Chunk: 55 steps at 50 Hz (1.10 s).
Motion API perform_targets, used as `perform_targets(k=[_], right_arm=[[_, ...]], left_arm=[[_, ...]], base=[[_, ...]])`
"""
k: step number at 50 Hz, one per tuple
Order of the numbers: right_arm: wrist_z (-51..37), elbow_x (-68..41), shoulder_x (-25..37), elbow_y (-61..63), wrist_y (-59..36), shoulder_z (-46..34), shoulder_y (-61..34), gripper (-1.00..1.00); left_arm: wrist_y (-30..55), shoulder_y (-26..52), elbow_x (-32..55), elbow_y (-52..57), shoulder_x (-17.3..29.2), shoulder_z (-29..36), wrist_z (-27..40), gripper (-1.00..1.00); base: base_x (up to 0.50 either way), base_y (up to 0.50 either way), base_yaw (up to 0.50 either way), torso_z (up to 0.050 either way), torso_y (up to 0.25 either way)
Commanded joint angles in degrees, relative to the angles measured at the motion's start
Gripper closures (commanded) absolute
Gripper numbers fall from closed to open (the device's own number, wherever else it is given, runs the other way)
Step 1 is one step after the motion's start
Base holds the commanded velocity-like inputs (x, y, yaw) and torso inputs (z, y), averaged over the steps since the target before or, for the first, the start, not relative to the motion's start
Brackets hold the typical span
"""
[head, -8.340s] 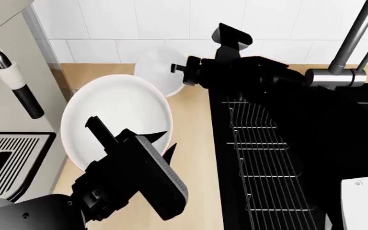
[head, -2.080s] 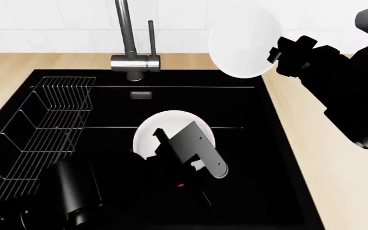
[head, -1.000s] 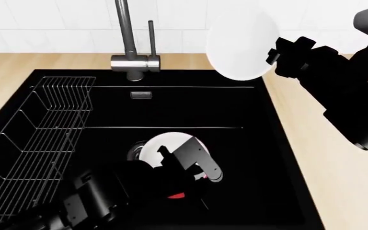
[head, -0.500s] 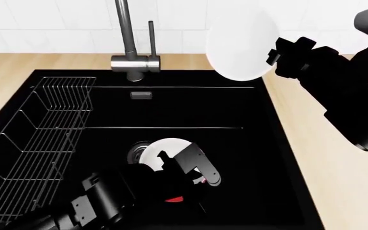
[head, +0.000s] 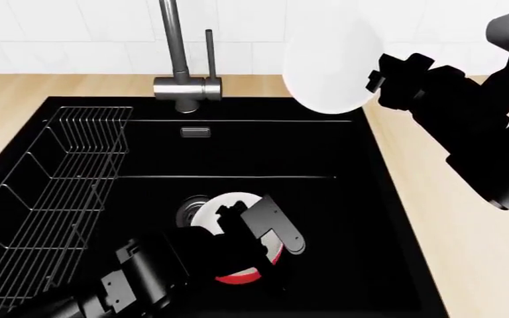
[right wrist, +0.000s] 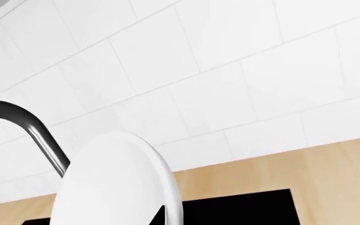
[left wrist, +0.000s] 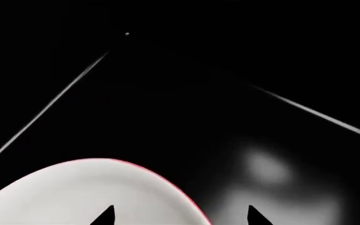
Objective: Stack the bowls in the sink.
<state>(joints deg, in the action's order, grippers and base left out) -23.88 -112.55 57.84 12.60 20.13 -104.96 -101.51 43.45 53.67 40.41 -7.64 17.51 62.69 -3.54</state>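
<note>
Your left hand (head: 268, 228) is open around the red bowl's (head: 236, 275) rim low in the sink (head: 360, 218), lower centre of the head view, beside the drain (head: 188, 211). Bump it and it may rock or slide. Your right hand (head: 380, 74) grips the white bowl (head: 330, 59) on edge at upper right, over the bench (head: 449, 218) corner. Release it early and it could strike the sink edge, missing the red bowl.

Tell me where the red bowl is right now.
In the head view, the red bowl sits low in the black sink, just right of the steel drain, with the left end effector over it.
</note>
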Motion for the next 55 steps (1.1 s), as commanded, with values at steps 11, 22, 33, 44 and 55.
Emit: perform_targets(k=[11,22,33,44,55], right_arm=[[-0.16,1.09,-0.07,0.06,-0.58,1.18,-0.49,1.0],[-0.58,1.06,0.0,0.16,-1.24,1.61,-0.93,1.0],[-1.56,1.26,0.49,0.37,-1.57,1.98,-1.25,1.0],[-5.57,0.64,0.55,-0.04,-3.18,1.95,-2.35,1.0],[-7.0,-3.02,1.8,0.47,-5.75,2.45,-3.18,1.0]], left_arm=[[2.47,-2.15,1.69,8.45,2.23,-0.79,3.05,-1.0],[4.72,-0.7,4.37,14.65,4.83,-3.72,5.57,-1.0],[5.46,1.07,8.76,19.56,8.29,-10.03,8.22,-1.0],[6.34,2.51,10.43,23.55,11.79,-14.19,12.05,-1.0],[7.57,3.09,11.0,26.4,14.88,-16.72,15.83,-1.0]], base=[[0.0,0.0,0.0,0.0,-0.002],[0.0,0.0,0.0,0.0,0.0],[0.0,0.0,0.0,0.0,0.0],[0.0,0.0,0.0,0.0,0.0],[0.0,0.0,0.0,0.0,0.0]])
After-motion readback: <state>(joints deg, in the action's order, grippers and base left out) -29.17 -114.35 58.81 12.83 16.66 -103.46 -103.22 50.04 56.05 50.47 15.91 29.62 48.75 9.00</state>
